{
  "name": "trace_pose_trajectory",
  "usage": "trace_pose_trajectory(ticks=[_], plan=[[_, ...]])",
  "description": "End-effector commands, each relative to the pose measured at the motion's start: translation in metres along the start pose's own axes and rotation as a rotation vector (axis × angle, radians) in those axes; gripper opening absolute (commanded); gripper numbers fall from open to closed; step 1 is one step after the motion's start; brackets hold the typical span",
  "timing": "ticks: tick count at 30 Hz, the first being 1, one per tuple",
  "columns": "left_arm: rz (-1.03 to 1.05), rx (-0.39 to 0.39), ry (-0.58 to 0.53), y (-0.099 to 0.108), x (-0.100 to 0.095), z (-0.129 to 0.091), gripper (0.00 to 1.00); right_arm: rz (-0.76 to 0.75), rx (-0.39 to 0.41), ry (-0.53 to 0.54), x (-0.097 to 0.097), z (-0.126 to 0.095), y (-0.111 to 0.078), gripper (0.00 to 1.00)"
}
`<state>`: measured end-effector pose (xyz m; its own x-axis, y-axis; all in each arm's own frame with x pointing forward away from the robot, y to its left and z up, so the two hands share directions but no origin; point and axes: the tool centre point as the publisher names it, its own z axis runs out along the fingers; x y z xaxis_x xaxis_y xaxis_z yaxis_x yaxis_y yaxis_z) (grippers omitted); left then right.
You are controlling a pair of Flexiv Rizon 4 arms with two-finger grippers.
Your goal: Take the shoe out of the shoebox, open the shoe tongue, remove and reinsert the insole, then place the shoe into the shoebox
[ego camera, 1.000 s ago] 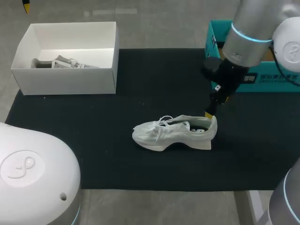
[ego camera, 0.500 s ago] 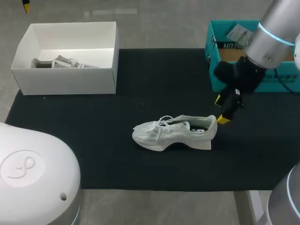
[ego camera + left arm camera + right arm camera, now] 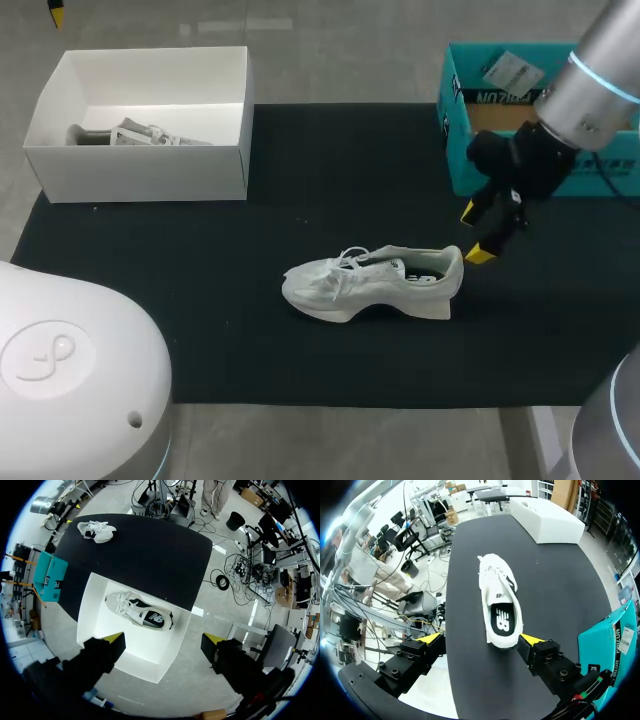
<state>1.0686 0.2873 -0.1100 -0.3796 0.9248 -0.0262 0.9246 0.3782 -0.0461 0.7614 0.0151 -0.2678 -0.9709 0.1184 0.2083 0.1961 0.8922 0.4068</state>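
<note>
A white shoe [image 3: 375, 283] lies on its sole on the black mat [image 3: 300, 180], toe to the left, with its black insole showing. My right gripper [image 3: 478, 233] hangs open just right of the heel, touching nothing. In the right wrist view the shoe [image 3: 500, 600] lies ahead of the open right gripper [image 3: 481, 640], heel nearest. The white shoebox [image 3: 140, 165] at the back left holds a second shoe [image 3: 140, 133]. My left gripper [image 3: 164, 640] is open high above that shoebox [image 3: 92, 615], looking down on the shoe in it [image 3: 140, 612].
A teal box [image 3: 455, 150] stands at the mat's back right, right behind my right arm. It also shows beside the right gripper as the teal box [image 3: 607, 640]. My left arm's white base [image 3: 70, 370] fills the front left corner.
My right gripper has drawn back to the right from the shoe's heel, where its tip was a second ago. The shoe has stayed in place.
</note>
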Motion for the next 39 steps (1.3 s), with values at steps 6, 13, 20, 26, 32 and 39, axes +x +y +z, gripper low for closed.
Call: trace_pose_trajectory(ticks=[6,13,20,26,32,39], plan=[[0.000,-0.001,0.003,0.000,0.000,-0.001,1.00,-0.115,-0.117,-0.113,-0.014,0.001,-0.009,1.00],[0.000,-0.001,0.003,0.000,0.000,-0.001,1.00,-0.127,-0.107,-0.097,-0.030,0.005,-0.020,1.00],[0.000,-0.001,0.003,0.000,0.000,-0.001,1.00,-0.055,-0.122,-0.157,-0.042,0.017,-0.037,1.00],[0.000,-0.001,0.003,0.000,0.000,-0.001,1.00,-0.088,-0.244,-0.212,-0.050,0.039,-0.061,1.00],[0.000,-0.001,0.003,0.000,0.000,-0.001,1.00,-0.105,-0.311,-0.212,-0.053,0.060,-0.067,1.00],[0.000,-0.001,0.003,0.000,0.000,-0.001,1.00,-0.122,-0.361,-0.221,-0.057,0.074,-0.069,1.00]])
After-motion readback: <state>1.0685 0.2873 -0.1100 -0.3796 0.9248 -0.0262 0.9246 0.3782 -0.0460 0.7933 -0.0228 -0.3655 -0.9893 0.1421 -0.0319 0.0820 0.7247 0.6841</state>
